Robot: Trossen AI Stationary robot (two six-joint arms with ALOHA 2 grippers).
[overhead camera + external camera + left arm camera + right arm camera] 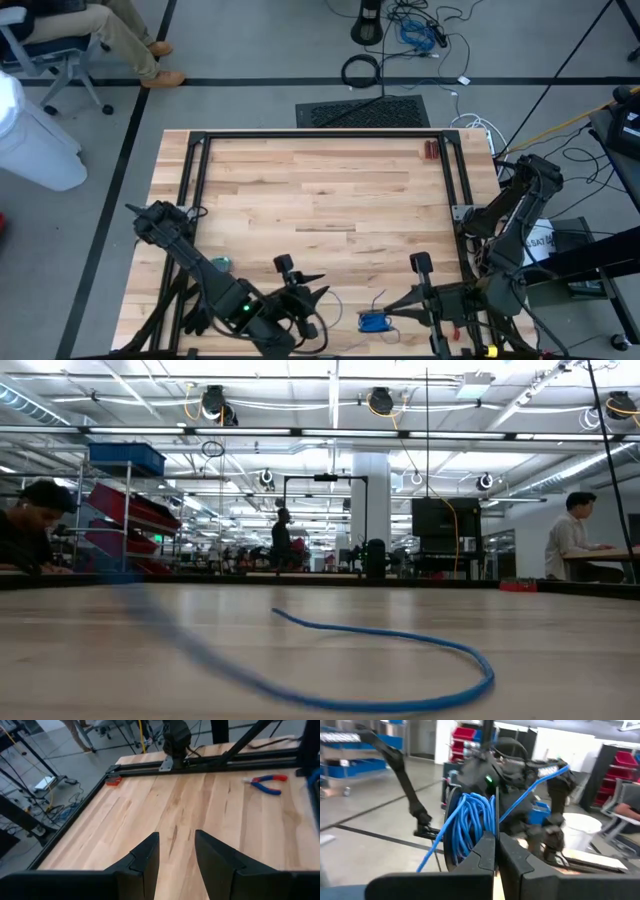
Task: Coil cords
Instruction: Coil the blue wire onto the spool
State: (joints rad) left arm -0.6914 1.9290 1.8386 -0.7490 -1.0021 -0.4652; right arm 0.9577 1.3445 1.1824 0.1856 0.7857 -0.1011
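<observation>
The right hand [385, 307] was shut tight on the rim of a dark spool wound with the blue cord [374, 321], near the front edge of the wooden counter [320, 190], with a thin tail curving across the boards. The left hand [318, 287], just beside it, held nothing, its fingers [145, 862] standing narrowly apart above bare wood

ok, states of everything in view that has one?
blue cord: mostly wound on a spool, tail trailing loose across the table
right gripper: fingers shut on the rim of the blue cord's spool
left gripper: fingers open, holding nothing
pliers: lying flat on the table, untouched
</observation>
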